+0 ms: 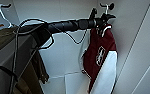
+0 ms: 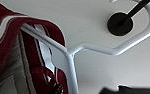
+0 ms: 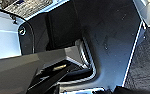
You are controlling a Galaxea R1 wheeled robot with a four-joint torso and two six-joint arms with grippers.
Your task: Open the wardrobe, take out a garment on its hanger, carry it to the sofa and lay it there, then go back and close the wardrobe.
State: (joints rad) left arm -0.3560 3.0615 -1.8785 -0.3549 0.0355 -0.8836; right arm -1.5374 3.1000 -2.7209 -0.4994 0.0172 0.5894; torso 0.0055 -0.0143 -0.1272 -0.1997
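Note:
I look into the open wardrobe (image 1: 63, 50), white inside. The garment (image 1: 101, 55), maroon with white sleeves and a white emblem, hangs at the right on its white hanger (image 1: 106, 10). The hanger's hook (image 2: 131, 42) curls over a black peg (image 2: 119, 23) on the back wall. My left arm reaches across from the left, and my left gripper (image 1: 104, 18) sits right at the hanger's neck above the collar (image 2: 43, 27). Its dark tips (image 2: 116, 90) show just below the hanger's stem. My right gripper (image 3: 91, 91) hangs low beside my own dark base.
An olive-green jacket (image 1: 6, 37) on another white hanger (image 1: 3, 15) hangs at the left on a second peg. A white door panel (image 1: 143, 62) stands at the right. Grey carpet (image 3: 143, 65) lies under the right arm.

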